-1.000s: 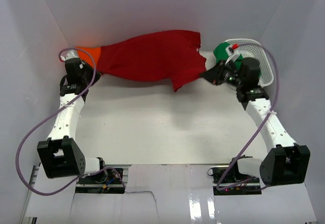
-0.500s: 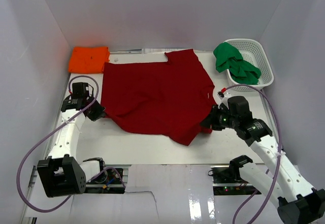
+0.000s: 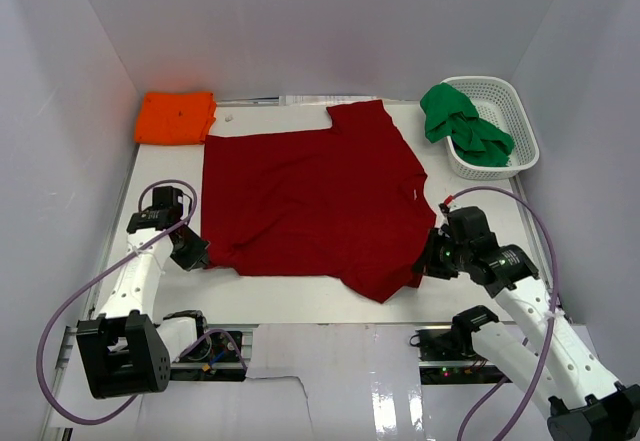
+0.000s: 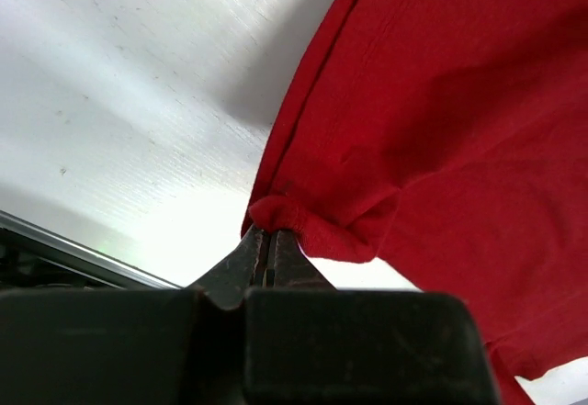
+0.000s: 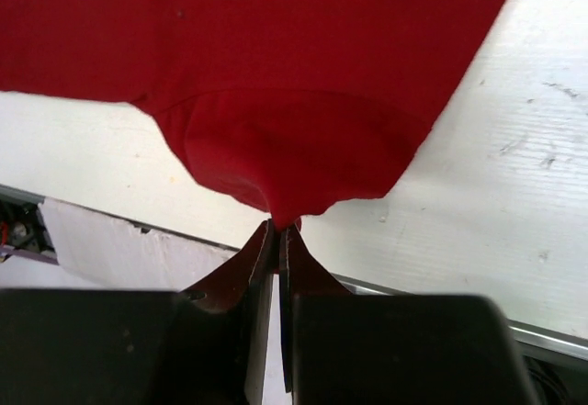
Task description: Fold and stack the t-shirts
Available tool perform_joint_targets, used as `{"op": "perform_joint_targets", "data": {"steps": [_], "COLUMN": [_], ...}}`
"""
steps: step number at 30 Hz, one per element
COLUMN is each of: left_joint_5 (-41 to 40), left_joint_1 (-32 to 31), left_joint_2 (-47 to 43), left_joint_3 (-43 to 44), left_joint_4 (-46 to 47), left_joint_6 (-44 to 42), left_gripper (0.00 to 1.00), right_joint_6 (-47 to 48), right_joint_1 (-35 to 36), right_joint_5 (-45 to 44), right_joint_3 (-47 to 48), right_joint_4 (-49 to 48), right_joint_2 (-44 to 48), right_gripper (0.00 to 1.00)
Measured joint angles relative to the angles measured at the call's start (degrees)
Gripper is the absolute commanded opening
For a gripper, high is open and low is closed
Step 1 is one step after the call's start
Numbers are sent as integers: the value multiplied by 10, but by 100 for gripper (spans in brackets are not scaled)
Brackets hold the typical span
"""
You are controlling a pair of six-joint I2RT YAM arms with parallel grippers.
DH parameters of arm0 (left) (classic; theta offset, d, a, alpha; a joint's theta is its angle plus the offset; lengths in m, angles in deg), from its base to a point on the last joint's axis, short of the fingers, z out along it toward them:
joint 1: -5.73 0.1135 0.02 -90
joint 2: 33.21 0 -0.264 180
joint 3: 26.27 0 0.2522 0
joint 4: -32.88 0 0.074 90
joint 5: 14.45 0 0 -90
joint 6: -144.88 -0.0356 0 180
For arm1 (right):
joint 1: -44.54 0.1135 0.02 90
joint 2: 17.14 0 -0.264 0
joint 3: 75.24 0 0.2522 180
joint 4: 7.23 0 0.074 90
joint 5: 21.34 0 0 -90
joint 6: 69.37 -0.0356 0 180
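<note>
White bench [image 3: 280, 301] bears the dark red t-shirt [image 3: 310, 196] spread flat at its middle, long axis left to right (collar toward the right edge). Left tool [image 4: 266, 240] pinches its near-left hem corner, right tool [image 5: 278, 230] its near sleeve.

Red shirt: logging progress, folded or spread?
Spread: red shirt lies flat on the table, left end effector and right end effector pinching near corners.

The white tabletop [image 3: 300, 296] is lit brightly and evenly from above. Glare is seen at its near edge, soft shadow beside the dark red cloth t-shirt [image 4: 441, 129].
</note>
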State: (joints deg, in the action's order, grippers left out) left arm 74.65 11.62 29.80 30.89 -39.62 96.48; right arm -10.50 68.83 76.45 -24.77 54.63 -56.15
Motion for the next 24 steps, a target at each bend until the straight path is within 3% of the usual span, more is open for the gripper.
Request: {"op": "perform_joint_targets", "data": {"steps": [5,13,24], "left_joint_5": [-14,-41,-82], "left_joint_1": [0,11,11], "left_joint_2": [-8,50,146], "left_joint_3": [6,52,106], "left_joint_4": [-4,0,46], "left_joint_6": [13,18,23], "left_gripper": [0,0,0], "right_joint_6": [15,51,110], "right_joint_1": [0,-3,-36], "right_joint_5": [-44,-109,-117], "right_joint_3": [43,109,196], "right_joint_4": [-7,-41,-102], "right_joint_2": [-67,-165,-310], "right_gripper": [8,8,8]}}
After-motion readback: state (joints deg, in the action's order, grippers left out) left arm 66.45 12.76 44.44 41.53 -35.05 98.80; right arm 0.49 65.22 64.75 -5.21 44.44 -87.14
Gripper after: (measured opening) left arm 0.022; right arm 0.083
